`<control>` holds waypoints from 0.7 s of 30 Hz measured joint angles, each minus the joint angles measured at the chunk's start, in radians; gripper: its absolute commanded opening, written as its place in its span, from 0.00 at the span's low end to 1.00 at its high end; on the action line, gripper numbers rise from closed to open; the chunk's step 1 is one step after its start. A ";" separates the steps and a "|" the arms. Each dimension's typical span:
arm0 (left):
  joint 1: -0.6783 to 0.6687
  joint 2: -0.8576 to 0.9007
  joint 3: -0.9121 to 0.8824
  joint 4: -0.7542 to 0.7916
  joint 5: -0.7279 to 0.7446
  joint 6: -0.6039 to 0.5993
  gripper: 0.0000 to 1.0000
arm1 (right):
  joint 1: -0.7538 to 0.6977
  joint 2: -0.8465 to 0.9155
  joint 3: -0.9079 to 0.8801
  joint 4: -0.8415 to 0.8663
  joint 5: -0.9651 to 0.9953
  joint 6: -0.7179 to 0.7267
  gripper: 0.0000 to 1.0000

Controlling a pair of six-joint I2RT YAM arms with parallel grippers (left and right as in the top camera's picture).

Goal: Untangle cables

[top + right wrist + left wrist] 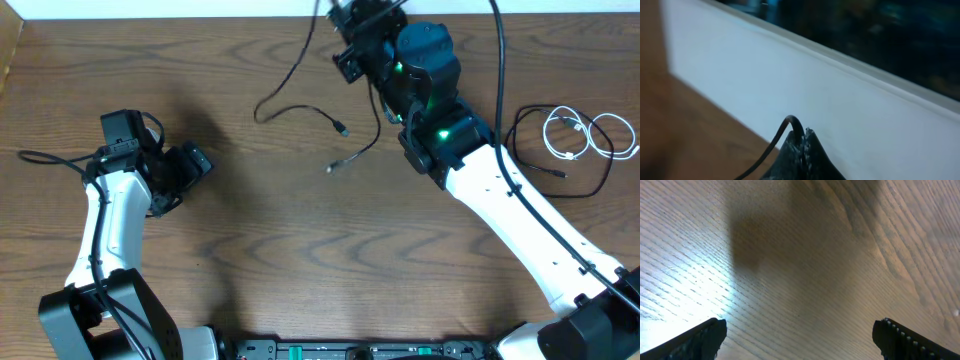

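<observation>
A thin black cable (290, 78) runs from the table's back edge down to a plug end (343, 129) near the middle. My right gripper (335, 20) is at that back edge, shut on the cable (771, 146), which bends over its closed fingertips (801, 139). A second black strand (357, 156) trails from under the right arm to a small plug. At the far right a coiled white cable (588, 136) lies over a loose black cable (540, 166). My left gripper (193, 165) hovers open over bare wood at the left, with nothing between its fingers (699, 341).
The white wall (790, 80) rises just behind the table's back edge, right in front of the right gripper. The right arm (510, 200) stretches diagonally across the right half of the table. A thicker black wire (45, 157) trails from the left arm.
</observation>
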 measured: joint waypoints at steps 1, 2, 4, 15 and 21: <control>0.000 0.000 0.000 0.000 0.000 0.000 0.98 | 0.000 0.000 0.000 0.000 0.055 0.011 0.01; 0.000 0.000 0.000 0.000 0.000 0.000 0.98 | 0.000 0.000 0.000 -0.001 0.082 0.016 0.01; 0.000 0.000 0.000 0.000 0.000 0.000 0.98 | -0.003 0.000 0.000 -0.001 0.149 0.027 0.01; 0.000 0.000 0.000 0.000 0.000 0.000 0.98 | -0.127 0.000 0.000 -0.061 0.318 0.240 0.01; 0.000 0.000 0.000 0.000 0.000 0.000 0.98 | -0.256 0.000 0.000 -0.165 0.342 0.460 0.01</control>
